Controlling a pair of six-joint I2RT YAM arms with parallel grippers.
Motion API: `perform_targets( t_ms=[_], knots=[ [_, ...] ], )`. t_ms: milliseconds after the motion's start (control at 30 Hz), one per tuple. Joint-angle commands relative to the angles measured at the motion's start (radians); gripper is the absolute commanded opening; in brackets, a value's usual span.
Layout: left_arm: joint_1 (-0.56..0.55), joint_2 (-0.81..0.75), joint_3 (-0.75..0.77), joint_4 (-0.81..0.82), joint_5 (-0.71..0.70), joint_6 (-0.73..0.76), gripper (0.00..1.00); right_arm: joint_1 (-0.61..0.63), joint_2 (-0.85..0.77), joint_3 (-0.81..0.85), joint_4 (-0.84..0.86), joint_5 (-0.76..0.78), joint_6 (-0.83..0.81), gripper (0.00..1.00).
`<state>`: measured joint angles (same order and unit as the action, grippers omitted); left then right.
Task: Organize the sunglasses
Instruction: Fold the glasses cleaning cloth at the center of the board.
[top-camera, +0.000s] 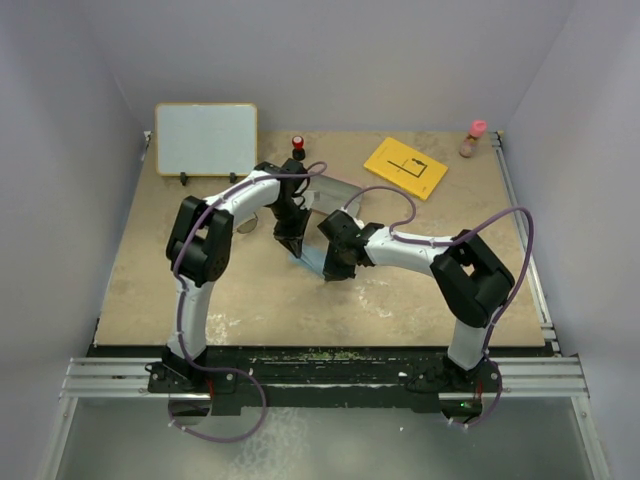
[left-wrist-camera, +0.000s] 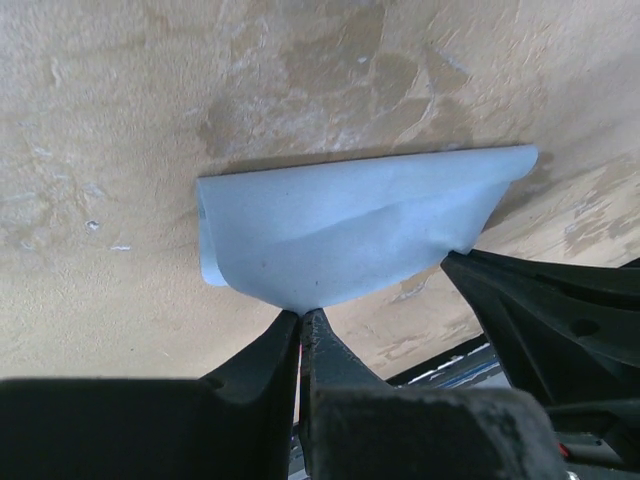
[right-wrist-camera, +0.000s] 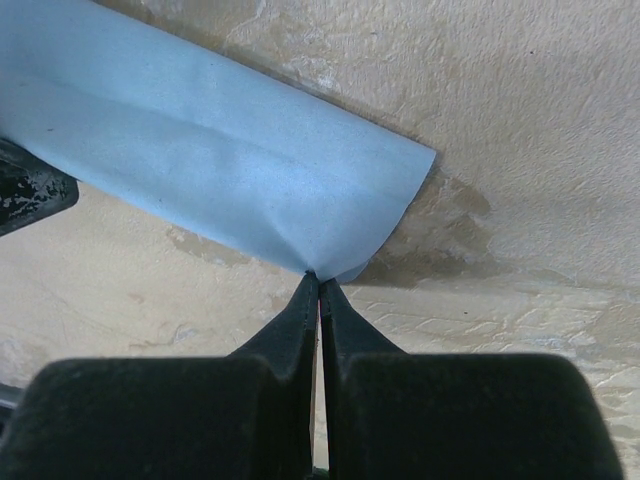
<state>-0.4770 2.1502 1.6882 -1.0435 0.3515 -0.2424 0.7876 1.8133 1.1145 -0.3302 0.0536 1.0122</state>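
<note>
One blue cloth (left-wrist-camera: 340, 235), clamped by both left end effector (left-wrist-camera: 302, 318) and right end effector (right-wrist-camera: 320, 278).

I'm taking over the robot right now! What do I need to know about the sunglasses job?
The left gripper is shut on one edge of the light blue cloth.
The right gripper is shut on another edge of the same cloth, so both arms hold it together at mid-table.
The sunglasses are mostly hidden behind the left arm. A small dark shape left of the cloth is part of them.
Done: the cloth is gripped.
Left: finish with the cloth, then probably pick up the sunglasses and put them away.
</note>
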Motion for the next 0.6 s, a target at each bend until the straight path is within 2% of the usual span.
perform_targets(
  t_ms=[0,567],
  knots=[
    [0.009,0.021,0.054,-0.019,-0.017,0.018,0.04,0.006,0.014,0.033,-0.037,0.023,0.004,0.00],
    [0.009,-0.002,-0.008,-0.019,0.007,0.051,0.04,0.007,0.015,0.026,-0.012,0.000,-0.002,0.00]
  ],
)
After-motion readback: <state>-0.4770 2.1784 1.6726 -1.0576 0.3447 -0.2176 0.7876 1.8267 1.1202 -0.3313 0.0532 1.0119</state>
